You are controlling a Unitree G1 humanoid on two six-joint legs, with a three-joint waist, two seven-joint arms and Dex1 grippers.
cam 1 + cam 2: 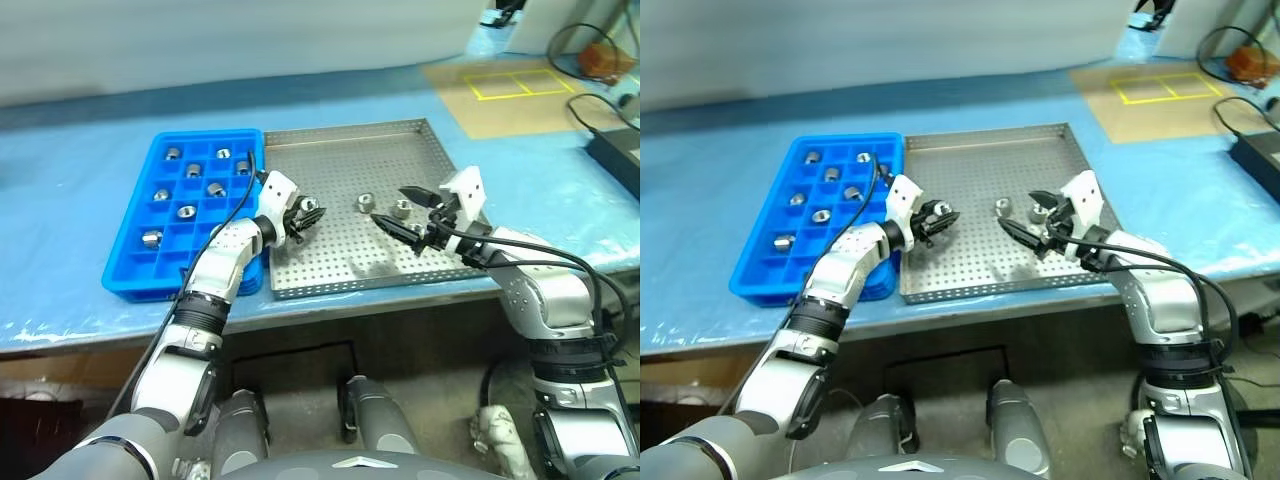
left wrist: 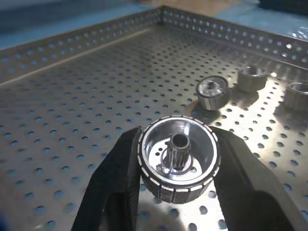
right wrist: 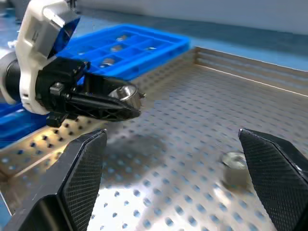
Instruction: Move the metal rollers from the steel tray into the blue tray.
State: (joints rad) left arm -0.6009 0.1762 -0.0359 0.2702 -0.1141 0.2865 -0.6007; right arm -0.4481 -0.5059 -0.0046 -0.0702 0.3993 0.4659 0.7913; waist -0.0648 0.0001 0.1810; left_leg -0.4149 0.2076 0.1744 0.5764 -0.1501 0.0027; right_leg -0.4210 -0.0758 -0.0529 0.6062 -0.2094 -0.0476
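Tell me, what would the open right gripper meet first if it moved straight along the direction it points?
Probably the left gripper, shut on a metal roller above the steel tray; depth is hard to judge.

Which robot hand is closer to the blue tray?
Left. The left gripper holds a metal roller just beside the blue tray; the right gripper hangs open farther off, over the steel tray.

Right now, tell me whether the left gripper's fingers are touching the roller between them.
Touching. The left wrist view shows both black fingers pressed against the sides of the roller, no gap on either side.
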